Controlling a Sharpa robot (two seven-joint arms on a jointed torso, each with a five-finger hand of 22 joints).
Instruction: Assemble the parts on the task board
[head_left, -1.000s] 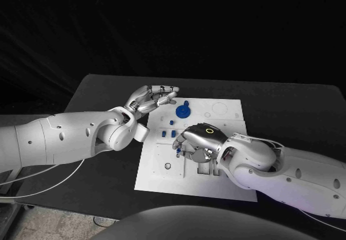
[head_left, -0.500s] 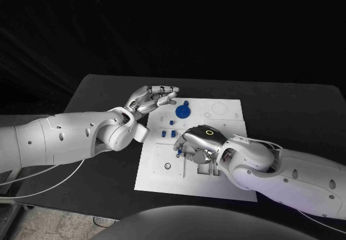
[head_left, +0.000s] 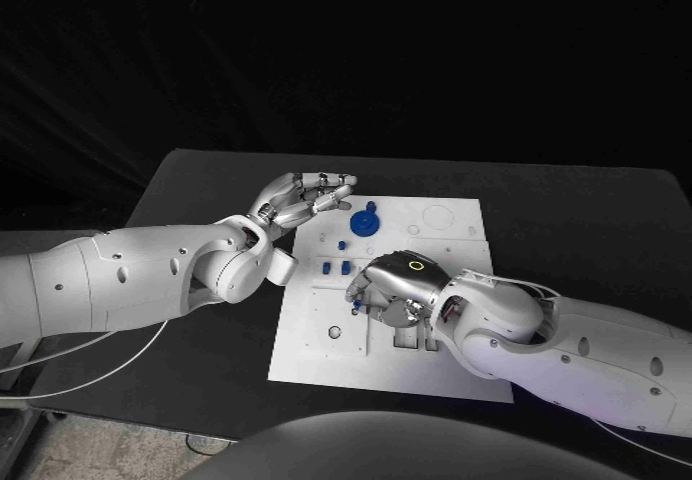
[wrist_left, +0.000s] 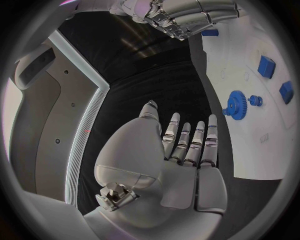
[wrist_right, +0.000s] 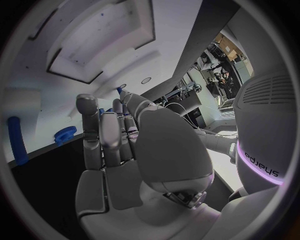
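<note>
1. Right hand (head_left: 397, 285) sits low over the middle of the white task board (head_left: 447, 378), knuckles up, fingers curled downward toward the board surface.
2. From the head view a small blue part (head_left: 355, 291) shows at its fingertips, at the hand's edge nearest the left arm; whether the fingers actually pinch it I cannot tell.
3. In the right wrist view the right hand (wrist_right: 134, 150) has its fingers (wrist_right: 103, 135) curled in toward the thumb, with a bit of blue just visible at one tip, above a rectangular recess (wrist_right: 94, 47) in the board.
4. Left hand (head_left: 303, 200) rests at the far left corner of the task board, over the black table (head_left: 202, 200), fingers bent loosely and apart, holding nothing.
5. The left wrist view shows the left hand (wrist_left: 181, 155) with its fingers straight and close together, nothing in the palm, just beside the board's edge.
6. A blue gear (head_left: 366, 222) lies on the far part of the board, just beside the left hand's fingertips; in the left wrist view the same gear (wrist_left: 237, 104) sits next to a small blue peg (wrist_left: 254, 100).
7. Two small blue blocks (head_left: 336, 267) lie between the gear and the right hand, on the board's left half.
8. In the right wrist view a blue rod (wrist_right: 17, 140) lies near the board's edge, close to the gear (wrist_right: 65, 134).
</note>
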